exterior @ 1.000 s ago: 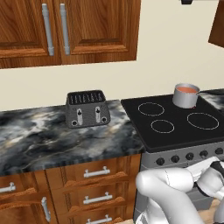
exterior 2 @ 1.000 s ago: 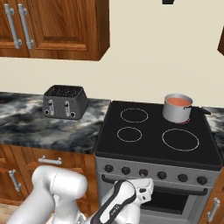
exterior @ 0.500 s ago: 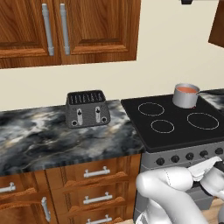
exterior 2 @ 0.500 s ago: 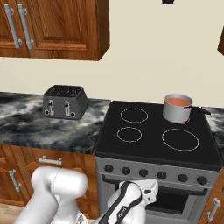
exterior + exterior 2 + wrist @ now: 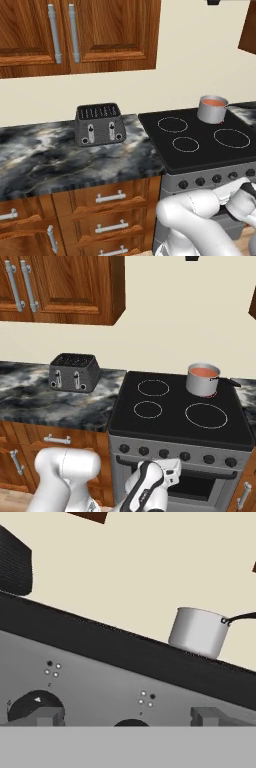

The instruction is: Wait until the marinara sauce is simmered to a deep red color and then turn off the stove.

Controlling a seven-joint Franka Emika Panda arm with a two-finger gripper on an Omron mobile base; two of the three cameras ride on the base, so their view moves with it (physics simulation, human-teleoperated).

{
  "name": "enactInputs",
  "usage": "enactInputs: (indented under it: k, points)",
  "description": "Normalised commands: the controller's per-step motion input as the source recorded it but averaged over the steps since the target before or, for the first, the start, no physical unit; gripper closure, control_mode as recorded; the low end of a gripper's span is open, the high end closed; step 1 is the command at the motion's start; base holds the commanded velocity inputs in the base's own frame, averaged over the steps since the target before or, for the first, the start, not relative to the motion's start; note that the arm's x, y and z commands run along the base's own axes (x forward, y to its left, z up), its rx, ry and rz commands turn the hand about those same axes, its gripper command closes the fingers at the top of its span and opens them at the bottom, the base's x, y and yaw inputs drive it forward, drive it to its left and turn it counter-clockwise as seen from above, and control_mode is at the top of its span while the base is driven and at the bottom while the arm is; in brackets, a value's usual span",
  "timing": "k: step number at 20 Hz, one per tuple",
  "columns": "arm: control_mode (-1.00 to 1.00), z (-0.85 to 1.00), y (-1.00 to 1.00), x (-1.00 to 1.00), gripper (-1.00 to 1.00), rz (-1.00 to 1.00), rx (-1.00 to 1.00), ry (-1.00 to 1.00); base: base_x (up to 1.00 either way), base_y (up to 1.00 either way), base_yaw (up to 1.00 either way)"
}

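Note:
The marinara sauce is an orange-red surface inside a small silver saucepan on the back right burner of the stove. The left base view shows the same sauce and stove. In the hand view my gripper is open, its fingertips far apart and empty. It sits low, facing the stove's grey front. A black knob lies by the left fingertip, and another knob peeks up between the tips. The saucepan stands above, its sauce hidden from here.
A dark slotted toaster stands on the marbled counter left of the stove. Wooden drawers sit under the counter and wooden cupboards hang above. A row of black knobs runs along the stove front over the oven window.
My hand has crept slightly up and closer to the stove front. The gripper has stayed open. The sauce and pan look the same.

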Motion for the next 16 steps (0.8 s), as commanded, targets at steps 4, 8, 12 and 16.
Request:
enactInputs:
  k: [4,8,12,16]
  points:
    - [-1.0,-0.19,0.0,0.22,-1.0,0.0,0.0,0.0,0.0,0.0,0.0]
    - [-1.0,-0.24,-0.06,0.2,-1.0,0.0,0.0,0.0,0.0,0.0,0.0]
    - [-1.0,-0.26,-0.06,0.21,-1.0,0.0,0.0,0.0,0.0,0.0,0.0]
    - [-1.0,-0.15,-0.07,0.24,-1.0,0.0,0.0,0.0,0.0,0.0,0.0]
